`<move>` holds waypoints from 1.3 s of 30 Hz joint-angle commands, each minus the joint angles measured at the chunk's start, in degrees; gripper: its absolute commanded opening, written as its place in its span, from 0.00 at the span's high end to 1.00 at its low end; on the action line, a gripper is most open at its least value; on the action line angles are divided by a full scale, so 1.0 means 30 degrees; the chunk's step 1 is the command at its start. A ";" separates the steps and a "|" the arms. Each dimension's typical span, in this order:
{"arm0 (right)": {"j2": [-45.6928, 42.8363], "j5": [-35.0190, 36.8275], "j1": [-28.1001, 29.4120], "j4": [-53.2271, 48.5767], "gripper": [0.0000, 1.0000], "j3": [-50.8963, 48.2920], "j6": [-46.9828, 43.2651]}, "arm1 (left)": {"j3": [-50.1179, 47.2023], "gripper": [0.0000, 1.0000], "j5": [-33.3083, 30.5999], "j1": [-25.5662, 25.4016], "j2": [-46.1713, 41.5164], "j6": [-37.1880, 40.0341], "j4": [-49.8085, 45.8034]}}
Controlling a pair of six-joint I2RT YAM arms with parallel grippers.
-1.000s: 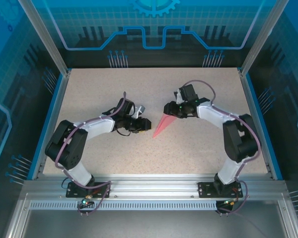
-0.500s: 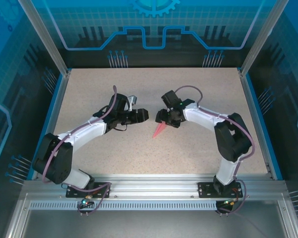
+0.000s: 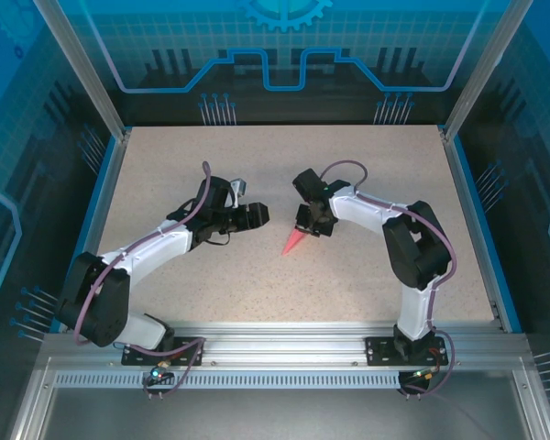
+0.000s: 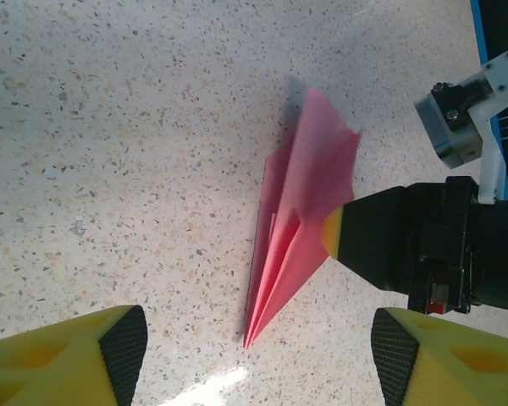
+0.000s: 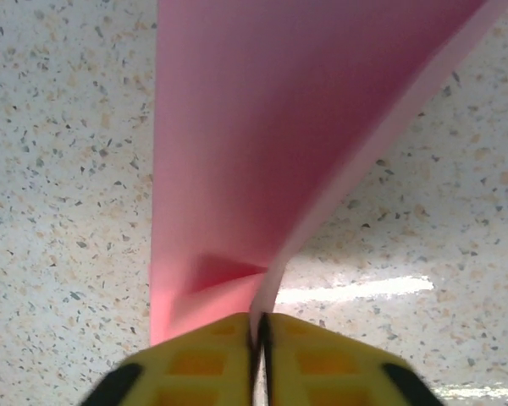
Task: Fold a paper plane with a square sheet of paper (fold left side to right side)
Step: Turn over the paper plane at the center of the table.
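The square sheet of paper is folded into a narrow salmon-pink dart, the paper plane (image 3: 293, 241). It lies mid-table with its sharp point toward the near edge. In the left wrist view the paper plane (image 4: 298, 199) shows several layered creases. My right gripper (image 3: 309, 225) is shut on one raised flap at the plane's wide end. In the right wrist view the right gripper (image 5: 261, 334) pinches the thin paper (image 5: 245, 144) edge between yellow fingertips. My left gripper (image 3: 264, 214) stands open just left of the plane. In its own view the left gripper (image 4: 260, 351) straddles the plane's point without touching it.
The speckled table (image 3: 211, 165) has blue rails along its left and right sides and a metal frame at the near edge. The right arm's black wrist and camera mount (image 4: 466, 118) crowd the space beside the plane's wide end.
The right gripper has moved toward the near edge along the plane and shut on its flap. The left gripper has opened wider and shifted away from the near edge. The plane's wide end is lifted.
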 commanded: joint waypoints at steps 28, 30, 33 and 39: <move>-0.2478 -0.3710 0.0017 0.3872 1.00 -0.5020 -0.5350 | -0.0553 0.16 -0.2561 0.0990 -0.3751 0.0468 -0.1910; -0.2572 -0.3138 -0.0225 0.3509 1.00 -0.5285 -0.5467 | -0.0564 0.16 -0.2535 0.0997 -0.3720 0.0476 -0.1910; -0.2691 -0.2681 -0.0414 0.3271 1.00 -0.5481 -0.5585 | -0.0494 0.16 -0.2464 0.0974 -0.3589 0.0447 -0.1883; -0.3600 -0.2371 -0.0450 0.3250 0.81 -0.5612 -0.5819 | -0.0361 0.16 -0.2271 0.0989 -0.3397 0.0385 -0.1851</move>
